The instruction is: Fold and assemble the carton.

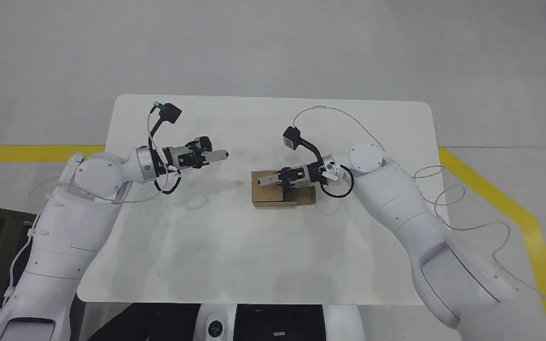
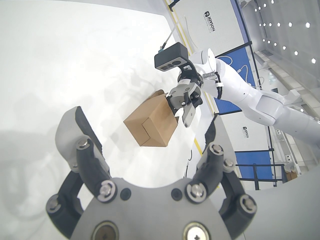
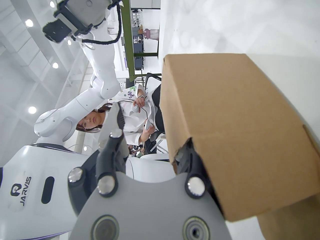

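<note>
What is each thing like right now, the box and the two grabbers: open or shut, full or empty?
Carton: folded into a box, held up above the table; the end facing the left gripper is shut, the other end is open.
Left gripper: open, empty, apart from the carton.
Right gripper: open, one finger inside the carton's open end.

I see a white table (image 1: 256, 264) with rounded corners on a grey floor (image 1: 256, 43), with yellow tape (image 1: 34, 153) lining the floor at both sides. Beyond the table I make out blue and white wall panels (image 2: 225, 1) and a green post (image 3: 130, 38).
</note>
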`<state>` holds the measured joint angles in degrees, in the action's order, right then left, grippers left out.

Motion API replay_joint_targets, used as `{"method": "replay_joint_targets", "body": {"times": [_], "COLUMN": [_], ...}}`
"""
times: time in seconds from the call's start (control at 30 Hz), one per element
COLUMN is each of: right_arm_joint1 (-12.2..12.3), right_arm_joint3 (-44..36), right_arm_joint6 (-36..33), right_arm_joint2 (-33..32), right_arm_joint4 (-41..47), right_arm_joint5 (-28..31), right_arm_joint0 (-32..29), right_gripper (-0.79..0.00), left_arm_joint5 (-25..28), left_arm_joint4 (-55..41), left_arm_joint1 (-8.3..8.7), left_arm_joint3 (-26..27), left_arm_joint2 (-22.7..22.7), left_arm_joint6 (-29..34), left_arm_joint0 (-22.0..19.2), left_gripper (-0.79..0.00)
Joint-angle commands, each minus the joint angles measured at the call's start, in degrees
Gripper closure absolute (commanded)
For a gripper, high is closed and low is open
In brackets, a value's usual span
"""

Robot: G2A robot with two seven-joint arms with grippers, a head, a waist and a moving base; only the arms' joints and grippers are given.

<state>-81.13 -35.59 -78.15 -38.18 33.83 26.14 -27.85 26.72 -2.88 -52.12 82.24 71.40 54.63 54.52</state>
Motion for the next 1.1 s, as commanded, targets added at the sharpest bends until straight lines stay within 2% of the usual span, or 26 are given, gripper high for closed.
{"method": "replay_joint_targets", "body": {"times": [0.0, 0.2, 0.33, 0.6, 1.07], "right_arm_joint1": [0.5, 3.2, 4.9, 6.9, 12.1], "right_arm_joint3": [-0.7, -5.4, -7.0, -8.7, -16.8], "right_arm_joint6": [-0.6, -2.5, -1.7, -1.8, -3.4], "right_arm_joint2": [-0.9, -4.2, -6.3, -8.6, -17.7], "right_arm_joint4": [1.3, 3.0, 1.3, -1.9, -5.3], "right_arm_joint5": [-0.6, -2.5, -1.7, -1.8, -3.4], "right_arm_joint0": [-0.4, -3.2, -4.9, -5.7, -9.6], "right_gripper": [-0.785, -0.785, -0.785, -0.785, -0.785], "left_arm_joint5": [0.6, 3.0, 5.6, 10.6, 11.3], "left_arm_joint4": [0.9, 9.8, 15.2, 25.6, 26.6], "left_arm_joint1": [0.06, 0.41, 0.51, 0.45, 0.35], "left_arm_joint3": [0.3, 1.9, 3.0, 5.5, 6.1], "left_arm_joint2": [0.1, 0.7, 0.9, 0.7, -0.3], "left_arm_joint6": [-0.1, -3.4, -6.7, -14.9, -15.5], "left_arm_joint0": [0.2, 0.8, 1.4, 2.9, 3.6], "left_gripper": [-0.785, -0.785, -0.785, -0.785, -0.785]}}
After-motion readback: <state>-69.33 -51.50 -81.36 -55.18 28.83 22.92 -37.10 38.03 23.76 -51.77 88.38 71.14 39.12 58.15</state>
